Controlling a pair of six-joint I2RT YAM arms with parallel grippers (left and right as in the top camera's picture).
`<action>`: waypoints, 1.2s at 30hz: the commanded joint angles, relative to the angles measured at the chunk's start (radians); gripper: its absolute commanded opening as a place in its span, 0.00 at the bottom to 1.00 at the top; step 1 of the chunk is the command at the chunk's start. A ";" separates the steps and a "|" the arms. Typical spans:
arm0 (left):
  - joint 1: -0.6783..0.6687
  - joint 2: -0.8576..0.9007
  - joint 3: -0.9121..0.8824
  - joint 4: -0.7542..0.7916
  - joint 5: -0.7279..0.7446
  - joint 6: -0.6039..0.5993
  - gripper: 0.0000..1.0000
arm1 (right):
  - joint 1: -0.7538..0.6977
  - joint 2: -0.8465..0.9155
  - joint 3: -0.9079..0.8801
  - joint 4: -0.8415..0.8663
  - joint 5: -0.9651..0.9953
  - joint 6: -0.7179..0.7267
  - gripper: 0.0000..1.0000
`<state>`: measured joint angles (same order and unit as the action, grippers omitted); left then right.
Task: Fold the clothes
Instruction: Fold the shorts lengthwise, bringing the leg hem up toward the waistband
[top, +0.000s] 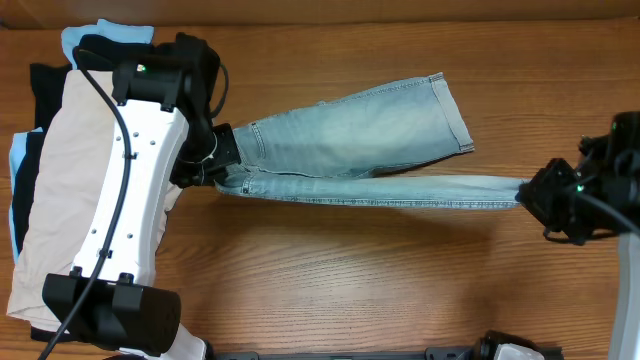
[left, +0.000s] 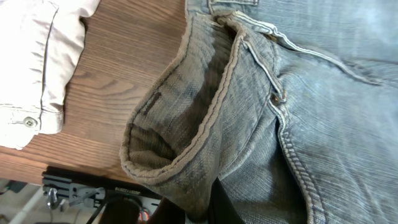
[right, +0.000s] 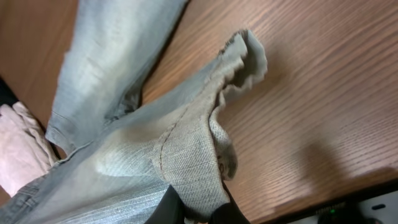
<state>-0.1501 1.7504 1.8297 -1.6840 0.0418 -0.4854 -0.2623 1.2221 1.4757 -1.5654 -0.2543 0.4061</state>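
Observation:
The faded light-blue denim shorts (top: 360, 135) are stretched across the table's middle. One leg lies flat, its cuffed hem at the upper right. The other leg is pulled taut into a narrow band toward the right. My left gripper (top: 215, 160) is shut on the waistband end; the left wrist view shows the waistband (left: 205, 112) bunched between the fingers (left: 205, 208). My right gripper (top: 535, 192) is shut on the cuffed hem of the stretched leg, which shows in the right wrist view (right: 205, 143) between the fingers (right: 196, 211).
A pile of other clothes lies at the far left under the left arm: beige shorts (top: 55, 200), a black garment (top: 45, 85) and a pale-blue garment (top: 100, 35). The beige cloth also shows in the left wrist view (left: 31, 68). The wooden table (top: 400, 280) stretches to the front.

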 joint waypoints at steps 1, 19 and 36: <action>0.004 -0.026 -0.040 -0.002 -0.145 0.037 0.04 | -0.036 -0.055 0.037 0.034 0.119 -0.014 0.04; 0.025 -0.023 -0.415 0.701 -0.209 -0.035 0.04 | -0.023 0.425 0.004 0.522 0.113 -0.040 0.04; 0.034 -0.022 -0.420 1.174 -0.390 -0.035 1.00 | 0.213 0.755 0.005 1.337 0.051 -0.066 1.00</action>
<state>-0.1349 1.7412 1.4063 -0.5919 -0.1871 -0.5201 -0.0841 1.9839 1.4647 -0.3058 -0.2268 0.3565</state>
